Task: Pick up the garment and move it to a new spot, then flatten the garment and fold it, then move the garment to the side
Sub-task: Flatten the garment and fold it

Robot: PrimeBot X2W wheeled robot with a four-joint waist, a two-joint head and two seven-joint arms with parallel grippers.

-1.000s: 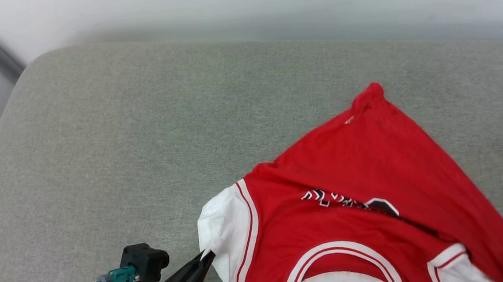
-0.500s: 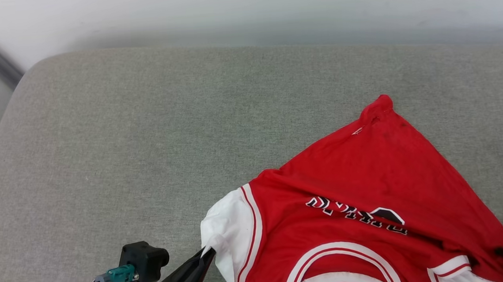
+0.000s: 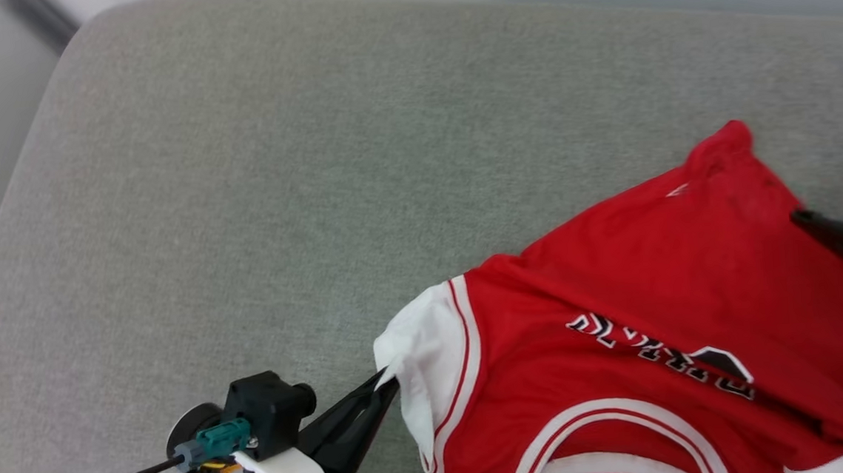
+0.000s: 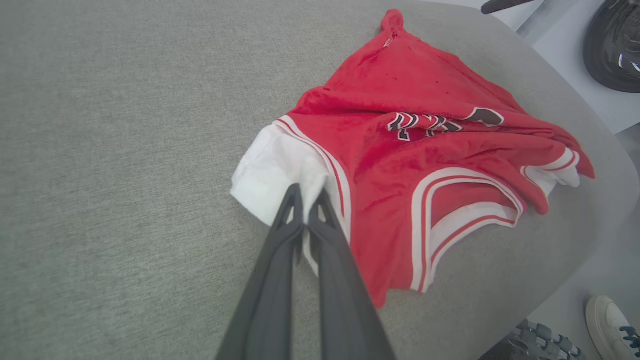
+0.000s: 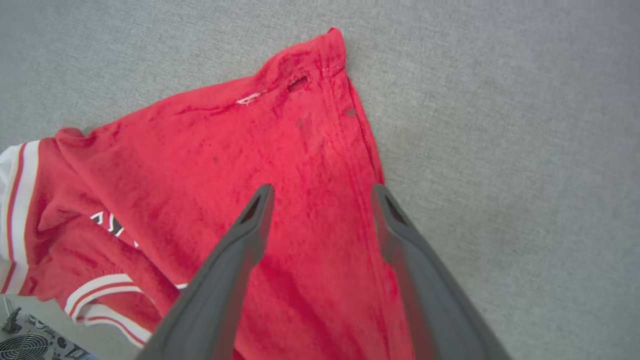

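The garment [image 3: 641, 303] is shown lying rumpled on the right-hand part of a grey upholstered cushion [image 3: 241, 204]. Its striped neckline [image 4: 465, 210] is turned toward the robot and one hem corner [image 5: 332, 42] points away. The left gripper [image 4: 307, 192] is closed tight on the outer edge of the white sleeve [image 4: 272, 172], which is drawn into a small peak at the fingertips. This pinch is judged to serve as an anchor, so that the cloth can be pulled taut from the other side.

The right gripper [image 5: 321, 192] is held with its jaws spread wide above the red body panel, beside the hem edge, and nothing is gripped in it. Whether its tips touch the cloth cannot be told. This placement is judged to prepare a fresh hold at the hem. The chest lettering [image 4: 425, 122] is creased by folds, so the flattening is taken as not yet done.

The cushion is covered in a fine woven fabric, rounded at its corners, and the area left of the garment is uncovered. A pale floor is seen beyond its edge. On that floor a dark wheeled base [image 4: 612, 45] and a white shoe [image 4: 612, 325] are visible. A fan grille [image 5: 22, 345] is seen below the cushion's near edge.
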